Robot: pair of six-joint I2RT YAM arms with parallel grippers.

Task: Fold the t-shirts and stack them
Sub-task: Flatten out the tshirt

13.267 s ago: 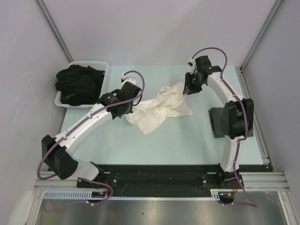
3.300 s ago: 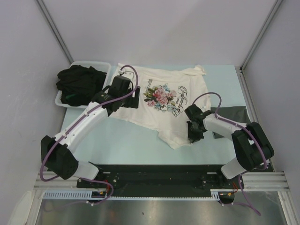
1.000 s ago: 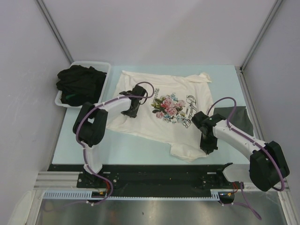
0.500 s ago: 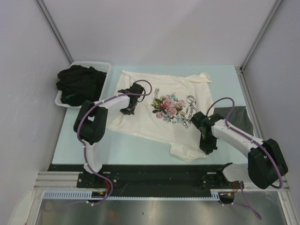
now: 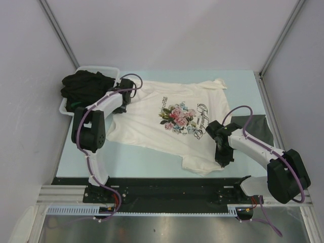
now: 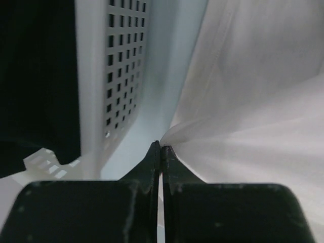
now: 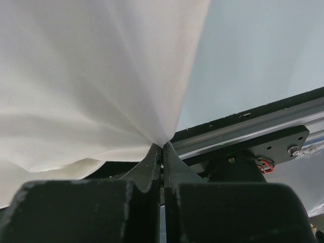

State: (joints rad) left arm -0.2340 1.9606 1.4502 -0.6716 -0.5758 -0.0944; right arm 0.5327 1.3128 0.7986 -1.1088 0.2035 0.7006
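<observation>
Cream t-shirt point(image 5: 152, 121) lay flat, its left edge just beside the tub point(image 5: 96, 68). Left tool point(image 5: 123, 95) and right tool point(image 5: 223, 161) each pinched together on its edge.

Script point(image 5: 202, 116) on the cream shirt point(image 5: 147, 124) is too small to read. The right arm point(image 5: 253, 147) hides part of a grey shirt point(image 5: 263, 130).

The left arm folds at the elbow and reaches toward 1 o'clock, the left gripper point(image 5: 122, 101) pinched closed on the t-shirt point(image 5: 152, 119). The right arm doubles back toward 10 o'clock, the right gripper point(image 5: 221, 161) pointing to 6 o'clock and clamped on the sleeve.
</observation>
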